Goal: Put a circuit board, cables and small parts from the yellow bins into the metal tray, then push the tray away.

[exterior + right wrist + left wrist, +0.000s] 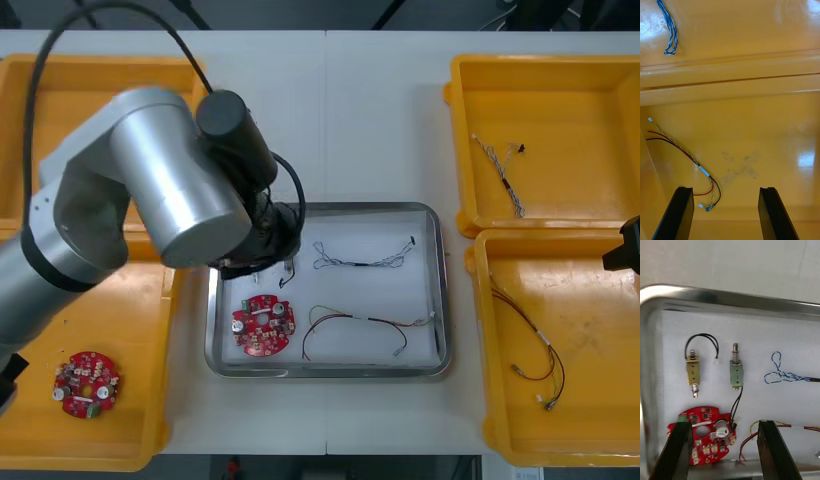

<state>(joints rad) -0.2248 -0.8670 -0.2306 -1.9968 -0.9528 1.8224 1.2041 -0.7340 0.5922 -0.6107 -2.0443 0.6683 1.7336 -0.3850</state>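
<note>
My left gripper (724, 424) hangs open over the left part of the metal tray (432, 290), above a round red circuit board (707, 435). Just beyond its fingertips two small metal parts (693, 371) (736, 373) lie side by side on the white inside. The tray also holds a twisted blue and white cable (784, 375) and a red and yellow cable (360, 325). In the front view the left arm covers the small parts; the board (263, 325) shows below it. My right gripper (725, 189) is open and empty over the near right yellow bin (590, 400), beside another red and yellow cable (685, 155).
The near left bin (130, 330) holds another circuit board (87, 383). A twisted cable (500, 175) lies in the far right bin (560, 70). Bare table stretches beyond the tray's far rim.
</note>
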